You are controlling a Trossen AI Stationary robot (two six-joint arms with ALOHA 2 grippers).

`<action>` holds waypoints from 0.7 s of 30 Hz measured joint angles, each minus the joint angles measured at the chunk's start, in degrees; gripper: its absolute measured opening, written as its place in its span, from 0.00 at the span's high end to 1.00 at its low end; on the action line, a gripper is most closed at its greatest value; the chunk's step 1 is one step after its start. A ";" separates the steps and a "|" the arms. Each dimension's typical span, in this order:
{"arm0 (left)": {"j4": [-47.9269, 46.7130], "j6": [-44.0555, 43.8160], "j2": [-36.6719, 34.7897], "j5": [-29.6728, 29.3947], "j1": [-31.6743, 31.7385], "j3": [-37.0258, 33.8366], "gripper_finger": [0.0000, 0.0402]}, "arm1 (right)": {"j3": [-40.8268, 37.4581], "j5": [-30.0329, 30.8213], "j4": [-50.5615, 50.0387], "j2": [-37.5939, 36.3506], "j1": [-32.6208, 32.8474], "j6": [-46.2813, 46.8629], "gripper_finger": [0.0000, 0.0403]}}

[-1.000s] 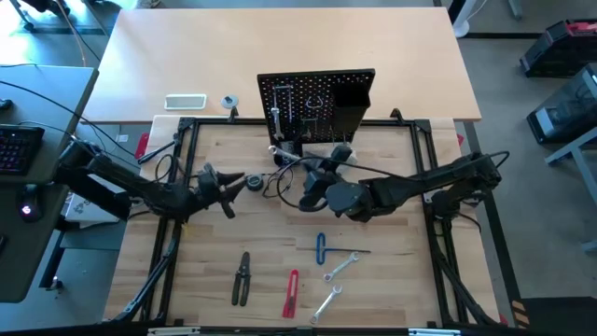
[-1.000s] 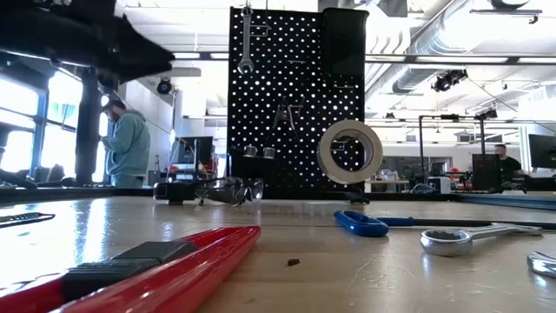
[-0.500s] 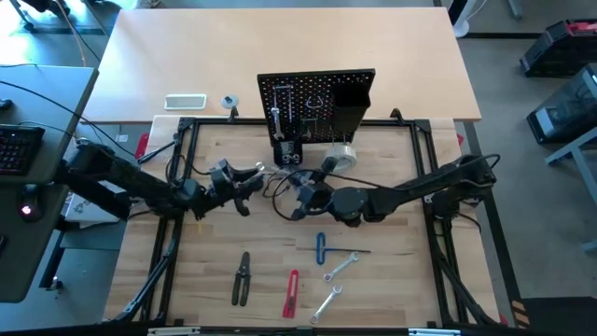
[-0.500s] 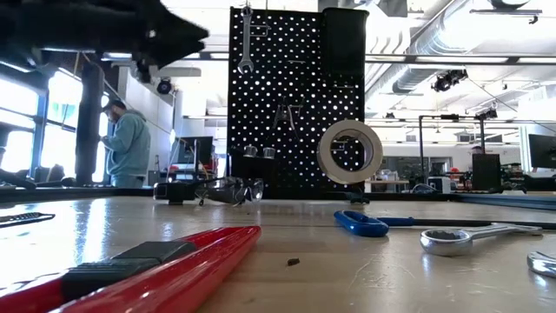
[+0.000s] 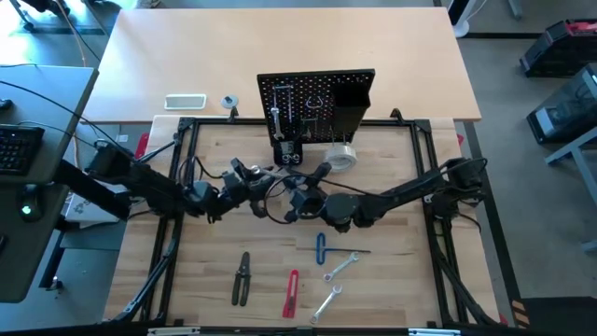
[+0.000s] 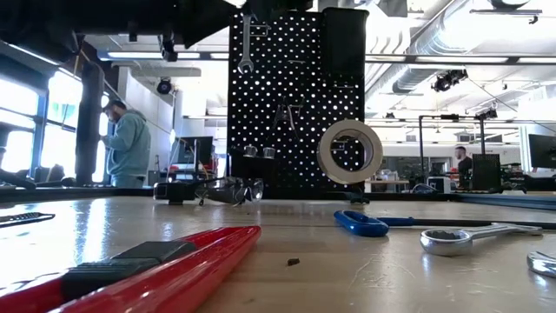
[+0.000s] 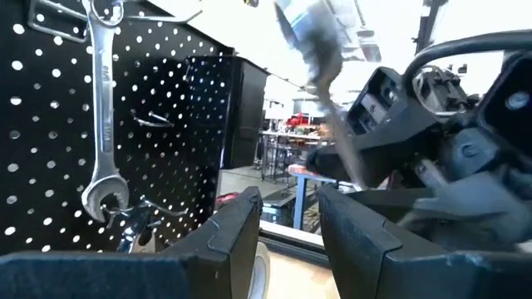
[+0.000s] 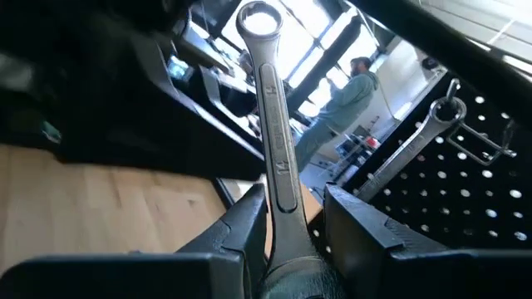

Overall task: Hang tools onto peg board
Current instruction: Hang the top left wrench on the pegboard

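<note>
The black peg board (image 5: 317, 103) stands upright at the table's far side. One silver wrench (image 6: 246, 39) hangs on it, and a pale tape roll (image 6: 350, 151) is at its lower right. My right gripper (image 8: 293, 198) is in mid-table in front of the board, shut on another silver wrench (image 8: 274, 124). My left gripper (image 7: 288, 201) is just to its left, facing it, open with nothing between its fingers. A blue-handled tool (image 5: 320, 247), two wrenches (image 5: 340, 267), a red-handled cutter (image 5: 292, 293) and black pliers (image 5: 242, 278) lie flat on the near half of the table. My right gripper pinches the wrench's shaft (image 8: 285, 193) between its two fingers, toward the lower end. The fingers are about level and point toward the table's left. The ring end (image 8: 257, 19) sticks out past the fingertips, slanting upward. The wrench is lifted clear of the table.
A black metal frame (image 5: 187, 126) borders the work area. Safety glasses (image 6: 230, 189) lie in front of the board. A white flat device (image 5: 185, 101) rests on the far table. Beyond the table a person (image 6: 126, 143) stands in the room.
My left gripper has moved toward the table's right, closing on my right gripper, and has risen a little. My right gripper has drawn back from the peg board toward the near-left and sunk, carrying the wrench and uncovering the tape roll in the high view.
</note>
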 joint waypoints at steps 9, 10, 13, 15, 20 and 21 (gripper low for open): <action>1.70 -3.95 2.06 0.81 1.74 1.89 0.70 | 0.00 -1.24 -0.13 0.00 -0.31 0.66 0.75; 2.42 -4.83 2.12 1.56 2.02 1.93 0.70 | 0.00 -0.89 -0.36 0.00 -0.31 0.64 0.75; 3.97 -6.58 2.21 4.25 2.65 1.94 0.70 | 0.00 -0.67 -0.86 0.00 -0.29 0.69 0.75; 4.61 -7.91 2.21 5.97 3.19 1.93 0.70 | 0.00 -0.64 -1.08 0.00 -0.26 1.08 0.75; 4.04 -10.20 2.20 8.69 4.16 1.89 0.70 | 0.00 0.05 -1.34 0.00 -0.26 0.91 0.75; 3.08 -10.55 2.19 8.53 4.17 1.92 0.70 | 0.00 0.54 -1.39 0.00 -0.17 0.33 0.75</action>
